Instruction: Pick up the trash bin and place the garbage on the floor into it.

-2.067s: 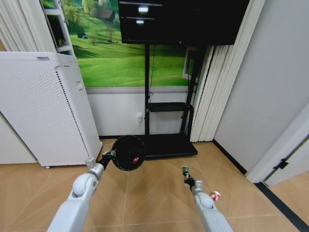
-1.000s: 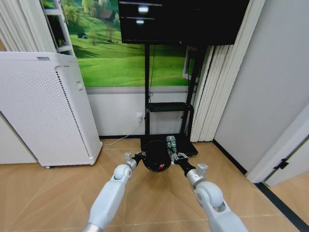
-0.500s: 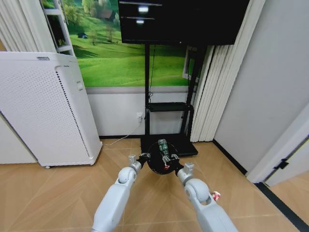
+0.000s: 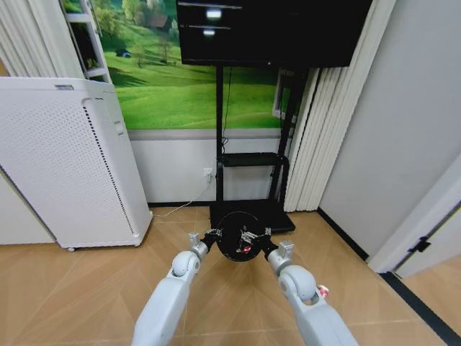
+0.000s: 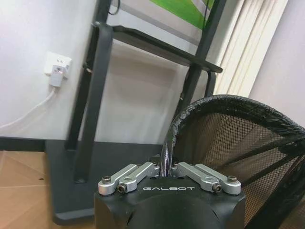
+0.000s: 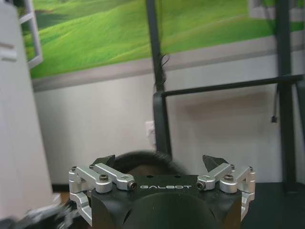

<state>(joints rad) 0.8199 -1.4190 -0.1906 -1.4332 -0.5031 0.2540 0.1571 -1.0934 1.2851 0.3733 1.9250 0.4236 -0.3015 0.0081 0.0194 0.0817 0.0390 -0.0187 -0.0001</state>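
The trash bin, a black mesh wastebasket, hangs tipped with its mouth toward me above the floor. My left gripper is shut on its rim, and the mesh wall curves away beside it. A red piece of garbage shows inside the bin. My right gripper hovers at the bin's mouth; in the right wrist view it stands open with nothing between its fingers, the bin's dark rim just beyond. A red-and-white piece of garbage lies on the floor by my right arm.
A black TV stand with a flat base stands right behind the bin. A tall white appliance fills the left. A wall socket with a cable is low on the back wall. Curtains and a wall close the right side.
The right gripper carried a green bottle up to the bin's mouth and has opened; the bottle is no longer in its fingers. The left arm swung the bin to the centre.
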